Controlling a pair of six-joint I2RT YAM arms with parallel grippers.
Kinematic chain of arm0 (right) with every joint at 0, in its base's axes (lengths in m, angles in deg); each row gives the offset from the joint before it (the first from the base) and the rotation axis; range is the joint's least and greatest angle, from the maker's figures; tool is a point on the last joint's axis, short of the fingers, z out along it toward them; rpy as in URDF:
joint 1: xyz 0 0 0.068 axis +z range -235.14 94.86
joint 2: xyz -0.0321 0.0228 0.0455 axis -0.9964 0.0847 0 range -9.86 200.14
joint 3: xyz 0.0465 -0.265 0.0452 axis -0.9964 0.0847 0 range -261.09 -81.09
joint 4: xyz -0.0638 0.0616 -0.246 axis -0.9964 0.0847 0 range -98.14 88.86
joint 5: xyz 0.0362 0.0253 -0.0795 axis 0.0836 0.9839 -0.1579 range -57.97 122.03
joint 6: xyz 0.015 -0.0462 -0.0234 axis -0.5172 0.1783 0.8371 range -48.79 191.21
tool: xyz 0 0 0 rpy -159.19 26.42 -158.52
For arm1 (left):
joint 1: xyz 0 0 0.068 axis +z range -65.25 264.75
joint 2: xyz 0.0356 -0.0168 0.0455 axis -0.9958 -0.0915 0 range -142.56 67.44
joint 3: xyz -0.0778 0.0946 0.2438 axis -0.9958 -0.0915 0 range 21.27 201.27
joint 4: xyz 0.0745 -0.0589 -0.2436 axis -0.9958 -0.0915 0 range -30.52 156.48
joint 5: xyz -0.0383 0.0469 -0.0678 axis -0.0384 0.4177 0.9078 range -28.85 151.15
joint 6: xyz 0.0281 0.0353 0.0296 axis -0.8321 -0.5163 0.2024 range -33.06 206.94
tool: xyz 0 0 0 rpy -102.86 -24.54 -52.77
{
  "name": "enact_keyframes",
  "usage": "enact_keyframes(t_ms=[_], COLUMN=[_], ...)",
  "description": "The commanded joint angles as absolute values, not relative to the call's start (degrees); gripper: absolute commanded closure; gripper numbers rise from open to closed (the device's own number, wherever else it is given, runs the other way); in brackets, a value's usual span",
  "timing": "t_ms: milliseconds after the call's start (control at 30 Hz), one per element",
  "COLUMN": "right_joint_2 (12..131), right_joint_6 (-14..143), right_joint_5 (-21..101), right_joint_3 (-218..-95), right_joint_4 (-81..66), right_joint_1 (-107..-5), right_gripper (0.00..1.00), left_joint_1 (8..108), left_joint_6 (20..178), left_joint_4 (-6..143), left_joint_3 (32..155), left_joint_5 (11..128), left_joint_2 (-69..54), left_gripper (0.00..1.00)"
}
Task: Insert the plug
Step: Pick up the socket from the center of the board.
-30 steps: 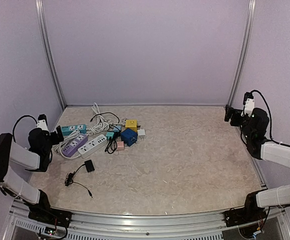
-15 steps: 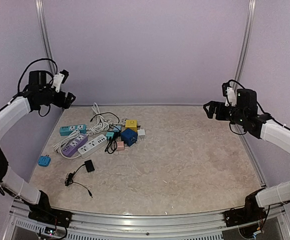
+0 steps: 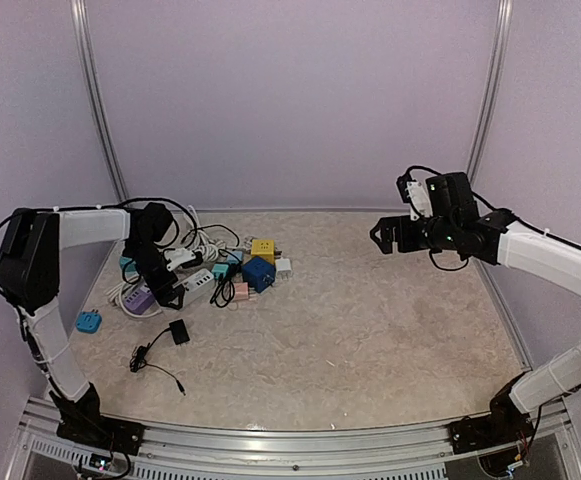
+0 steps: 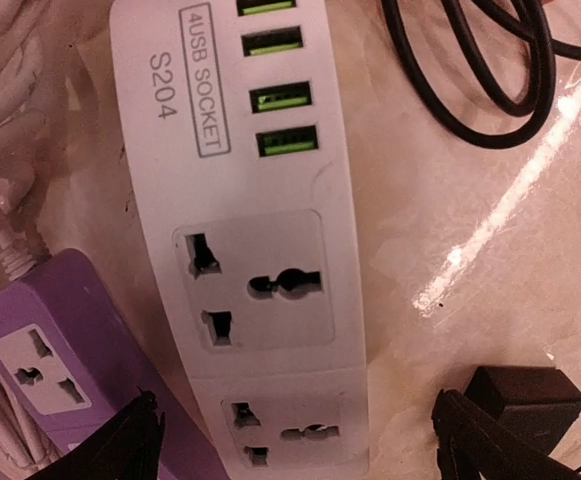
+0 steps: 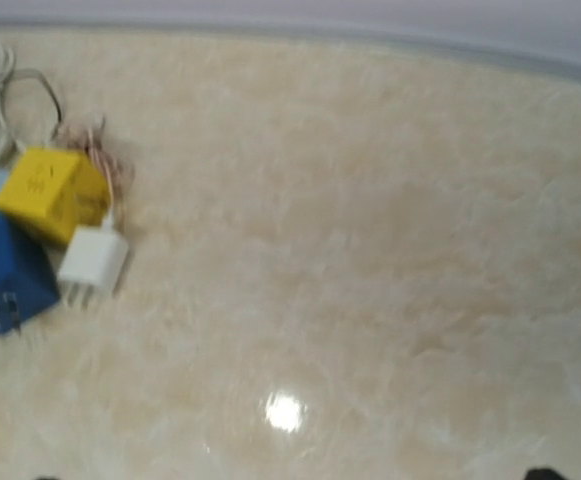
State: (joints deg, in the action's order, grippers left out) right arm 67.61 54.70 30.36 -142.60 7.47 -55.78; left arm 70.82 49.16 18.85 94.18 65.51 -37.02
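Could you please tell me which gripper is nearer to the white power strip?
Left. The left gripper hovers directly over the white power strip, its fingers straddling it; the right gripper hangs far off to the right.

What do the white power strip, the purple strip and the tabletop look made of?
White power strip: smooth moulded plastic, satin, with printed lettering. Purple power strip: likely the same plastic, rounded edges, white socket insert. Tabletop: marble-patterned and glossy, with sharp lamp glare; stone or laminate, cannot tell.
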Motion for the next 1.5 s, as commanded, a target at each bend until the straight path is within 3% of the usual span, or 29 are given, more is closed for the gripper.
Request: enact_keyframes(t_ms=[0, 167, 300, 433, 600, 633, 800, 1000, 1133, 1233, 1467], right_joint_2=[70.7, 73.5, 74.7, 74.8, 72.9, 72.2, 70.0, 69.9, 77.5, 83.1, 84.2], right_joint_6=[55.7, 55.8, 55.2, 55.2, 54.1, 53.5, 54.4, 72.5, 55.5, 41.6, 22.9], right_joint_5=[28.3, 27.4, 27.9, 27.4, 27.6, 27.9, 29.9, 50.2, 53.7, 52.2, 61.1], right_joint_3=[-145.2, -146.9, -147.7, -148.8, -149.8, -149.9, -152.6, -156.0, -165.9, -173.1, -160.5], right_joint_4=[11.6, 12.8, 12.5, 13.8, 14.8, 14.7, 15.2, 5.2, 2.9, 8.6, -7.2], right_joint_1=[-53.4, -52.5, -52.1, -51.5, -51.1, -51.1, -48.4, -34.8, -34.7, -34.7, -34.4], right_gripper=[0.0, 0.0, 0.0, 0.0, 0.0, 0.0, 0.0, 0.0, 0.01, 0.09, 0.14], left_joint_1=[70.7, 70.7, 70.8, 70.6, 71.5, 71.9, 72.7, 60.1, 50.9, 44.1, 38.8], left_joint_6=[49.0, 48.8, 49.0, 48.1, 48.0, 48.1, 47.0, 43.3, 49.1, 51.2, 52.8], left_joint_4=[19.7, 22.2, 22.1, 20.6, 18.6, 17.7, 10.7, -4.4, -7.5, -6.0, -1.4], left_joint_3=[94.8, 93.9, 94.7, 94.4, 95.0, 95.8, 101.6, 109.6, 113.4, 113.3, 111.6], left_joint_5=[64.7, 63.8, 64.1, 66.0, 66.7, 66.6, 67.6, 67.5, 63.0, 58.7, 58.5], left_joint_2=[-39.6, -41.2, -42.7, -42.4, -38.0, -35.8, -24.4, -12.6, -12.4, -12.8, -15.6], left_gripper=[0.1, 0.12, 0.26, 0.48, 0.97, 1.0, 1.0, 1.0, 1.0, 1.0, 1.0])
